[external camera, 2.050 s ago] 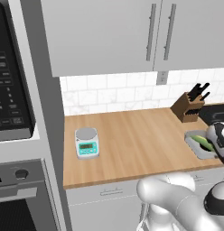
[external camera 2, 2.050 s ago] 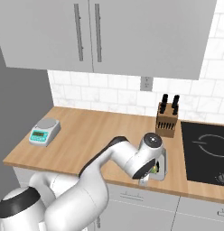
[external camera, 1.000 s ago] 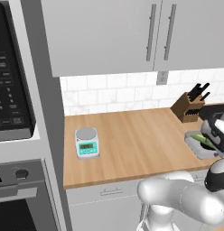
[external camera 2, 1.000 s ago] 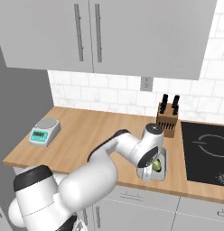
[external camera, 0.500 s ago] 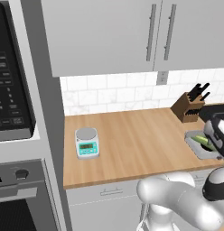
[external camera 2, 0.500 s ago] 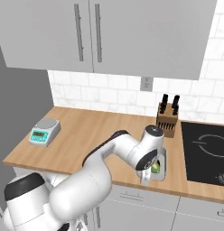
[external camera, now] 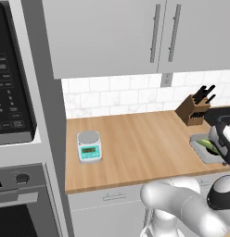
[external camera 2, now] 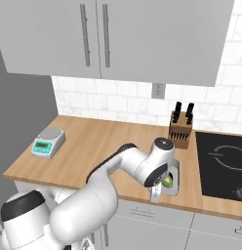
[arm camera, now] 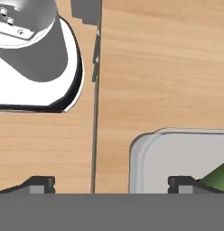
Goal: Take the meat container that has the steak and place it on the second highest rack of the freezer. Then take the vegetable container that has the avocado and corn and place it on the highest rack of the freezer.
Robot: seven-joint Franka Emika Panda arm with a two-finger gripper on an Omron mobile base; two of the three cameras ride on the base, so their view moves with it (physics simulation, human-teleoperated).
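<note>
Where wood-grain counter (arm camera: 154, 67) ends, smooth grey (round-cornered) vegetable container (arm camera: 177, 158) sits.

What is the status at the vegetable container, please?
Claw open, low over the near-left corner of the vegetable container, nothing held. Container on the counter at its front edge, green pieces inside. Knife block stands behind it, apart.
</note>
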